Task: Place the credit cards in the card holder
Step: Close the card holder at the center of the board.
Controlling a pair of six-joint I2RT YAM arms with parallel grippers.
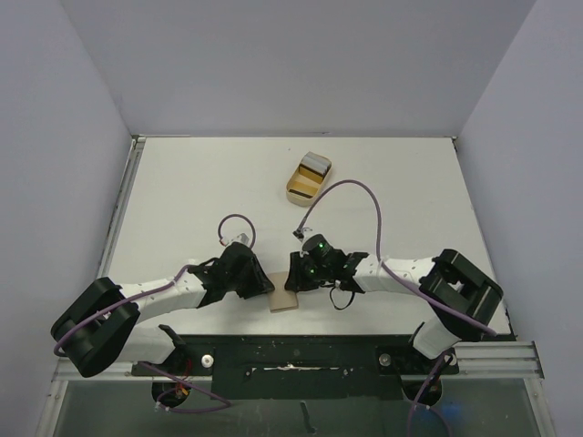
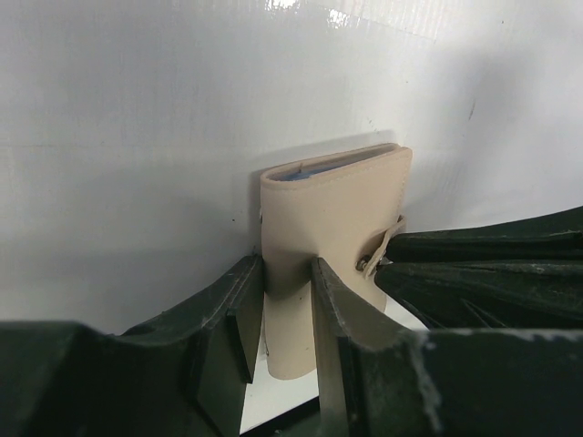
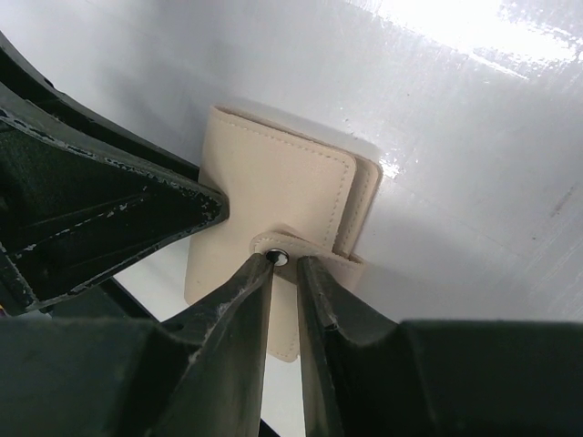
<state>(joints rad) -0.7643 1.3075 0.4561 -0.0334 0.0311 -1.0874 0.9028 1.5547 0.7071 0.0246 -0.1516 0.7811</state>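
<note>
Clamping folded card holder (image 2: pixel 332 214) in left gripper (image 2: pixel 285 273), right gripper (image 3: pixel 286 262) near-closed at snap (image 3: pixel 278 258), grip unclear; blue card (image 2: pixel 310 173) inside, other credit cards (image 1: pixel 314 168) apparently left in tray (image 1: pixel 293 193).

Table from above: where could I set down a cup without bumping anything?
The far-left stretch of the table, between the left wall and the tray, is bare; so is the far-right corner beyond the tray. The near middle is crowded: the left gripper and right gripper meet at the wallet, and a purple cable arches behind them.

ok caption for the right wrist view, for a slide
Right gripper straddles the snap on the closed tan card holder, which the left gripper clamps.
</note>
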